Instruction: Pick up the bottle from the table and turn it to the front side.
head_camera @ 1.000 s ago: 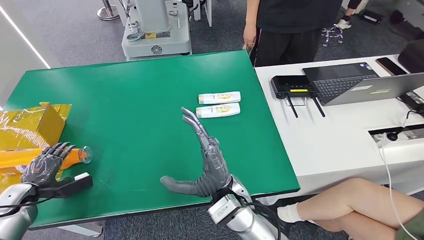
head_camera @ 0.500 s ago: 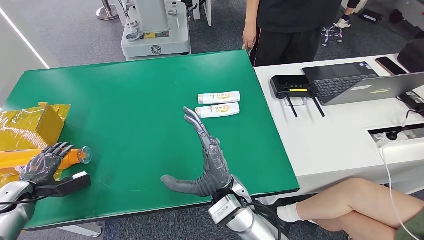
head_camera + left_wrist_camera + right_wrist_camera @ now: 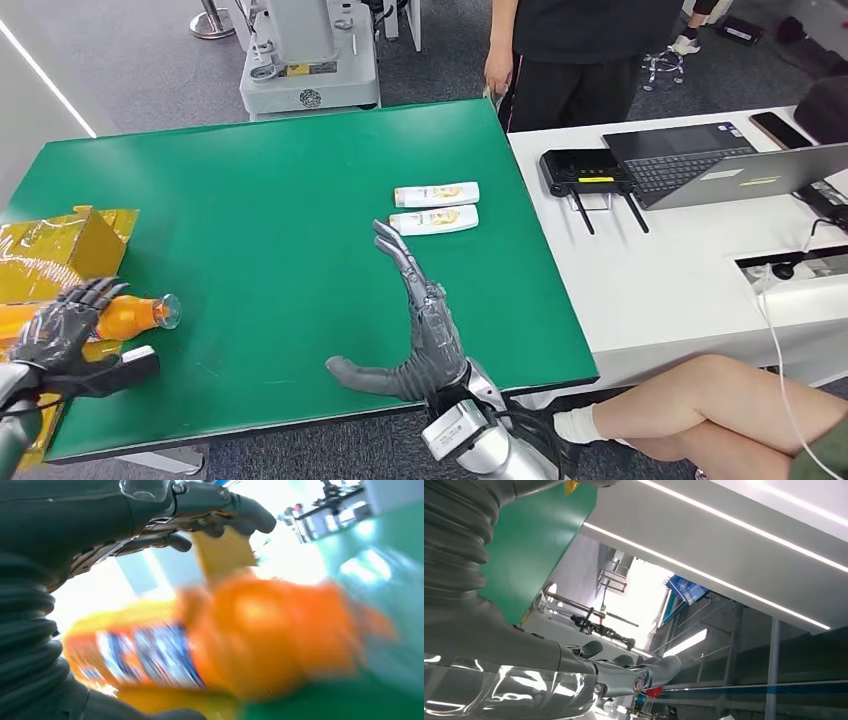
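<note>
The orange bottle lies just under the left hand.

Left hand low, fingers spread; right hand raised edge-up, fingers extended, thumb out.

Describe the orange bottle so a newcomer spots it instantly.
Start at the green table and go to its near left edge, beside the crinkled yellow packaging. The orange bottle lies on its side under the left hand. It is orange and clear-capped, unlike the two white bottles across the table.
</note>
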Controlling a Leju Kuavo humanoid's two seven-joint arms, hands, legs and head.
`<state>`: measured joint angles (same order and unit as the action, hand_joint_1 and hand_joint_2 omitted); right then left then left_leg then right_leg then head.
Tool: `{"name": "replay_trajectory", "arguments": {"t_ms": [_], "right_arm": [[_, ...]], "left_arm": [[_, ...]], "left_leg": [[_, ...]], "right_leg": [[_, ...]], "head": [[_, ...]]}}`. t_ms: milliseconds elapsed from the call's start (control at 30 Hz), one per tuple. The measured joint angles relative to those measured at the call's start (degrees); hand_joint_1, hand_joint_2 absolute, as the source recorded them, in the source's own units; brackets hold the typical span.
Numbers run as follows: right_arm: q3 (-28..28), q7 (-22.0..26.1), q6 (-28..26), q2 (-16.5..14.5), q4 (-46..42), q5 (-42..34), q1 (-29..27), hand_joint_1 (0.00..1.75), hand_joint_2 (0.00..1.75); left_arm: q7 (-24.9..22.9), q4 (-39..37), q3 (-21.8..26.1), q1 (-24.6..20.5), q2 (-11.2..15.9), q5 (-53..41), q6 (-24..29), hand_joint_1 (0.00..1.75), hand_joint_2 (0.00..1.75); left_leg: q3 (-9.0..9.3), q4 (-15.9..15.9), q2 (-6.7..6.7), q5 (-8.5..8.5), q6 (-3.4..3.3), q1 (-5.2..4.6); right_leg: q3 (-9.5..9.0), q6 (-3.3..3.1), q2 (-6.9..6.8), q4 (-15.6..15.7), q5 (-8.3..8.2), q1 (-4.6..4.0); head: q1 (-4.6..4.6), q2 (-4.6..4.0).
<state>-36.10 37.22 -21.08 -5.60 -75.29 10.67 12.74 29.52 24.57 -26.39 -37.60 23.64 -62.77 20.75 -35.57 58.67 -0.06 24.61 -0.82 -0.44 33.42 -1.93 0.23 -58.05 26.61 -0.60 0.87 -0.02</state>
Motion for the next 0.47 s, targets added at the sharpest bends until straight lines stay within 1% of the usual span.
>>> {"name": "replay_trajectory", "arguments": {"t_ms": [67,133,267,467], "right_arm": [[0.26,0.34,-0.21,0.0,-1.09,0.72,-1.5,0.0,1.75],[0.56,0.61,-0.09,0.0,-2.05,1.31,-2.67,0.0,1.75],[0.9,0.63,0.01,0.0,-2.74,1.31,-3.05,0.0,1.75],[1.18,0.68,-0.06,0.01,-3.4,1.31,-3.55,0.0,1.75]], "left_arm": [[1.24,9.74,2.08,1.37,4.54,2.07,-3.53,0.0,1.75],[1.5,20.57,4.34,2.27,9.36,3.5,-8.89,0.0,1.75],[1.45,27.3,5.86,2.63,12.57,3.58,-10.08,0.0,1.75],[1.16,31.6,6.92,3.62,14.98,3.73,-10.59,0.0,1.75]], "left_leg": [[-0.13,0.01,0.07,0.0,0.06,0.07],[-0.25,0.02,0.11,0.0,0.1,0.12],[-0.25,0.01,0.11,0.02,0.13,0.12],[-0.25,0.02,0.12,0.02,0.13,0.12]], "right_leg": [[0.15,-0.03,0.08,0.0,-0.01,-0.07],[0.26,-0.06,0.11,0.0,0.0,-0.13],[0.26,-0.1,0.11,0.01,0.02,-0.13],[0.26,-0.11,0.11,0.02,0.02,-0.13]], "head": [[-0.01,0.0],[0.01,0.0],[0.02,0.0],[0.01,0.0]]}}
